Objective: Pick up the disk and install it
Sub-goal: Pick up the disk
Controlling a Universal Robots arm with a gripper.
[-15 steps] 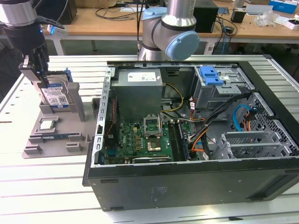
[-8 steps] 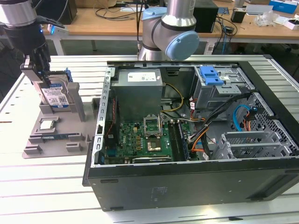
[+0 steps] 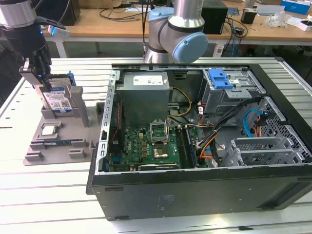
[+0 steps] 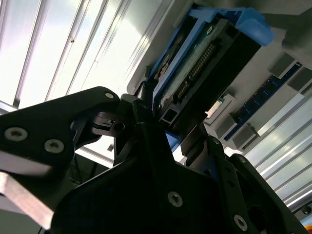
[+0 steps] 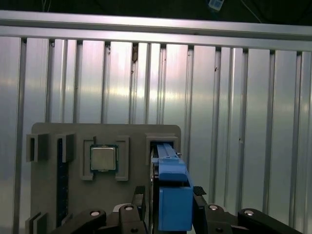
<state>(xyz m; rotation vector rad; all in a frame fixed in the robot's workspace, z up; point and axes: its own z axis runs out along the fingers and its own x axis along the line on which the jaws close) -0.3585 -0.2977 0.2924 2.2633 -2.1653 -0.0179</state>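
- The disk (image 3: 57, 100) stands on edge in a slot of the grey fixture (image 3: 58, 151), its upper edge between the gripper's fingers.
- The gripper (image 3: 41, 80) is clamped across the disk's blue carrier (image 5: 174, 195).
- The open computer case (image 3: 195, 187) lies beside the fixture, with its drive cage (image 3: 229, 95) accessible.

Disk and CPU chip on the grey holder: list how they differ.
The disk stands on edge in its slot; the CPU chip lies flat in a recess. The disk is far larger than the chip. The disk has a blue frame and white-and-blue label; the chip is plain silver. Both sit in the grey holder.
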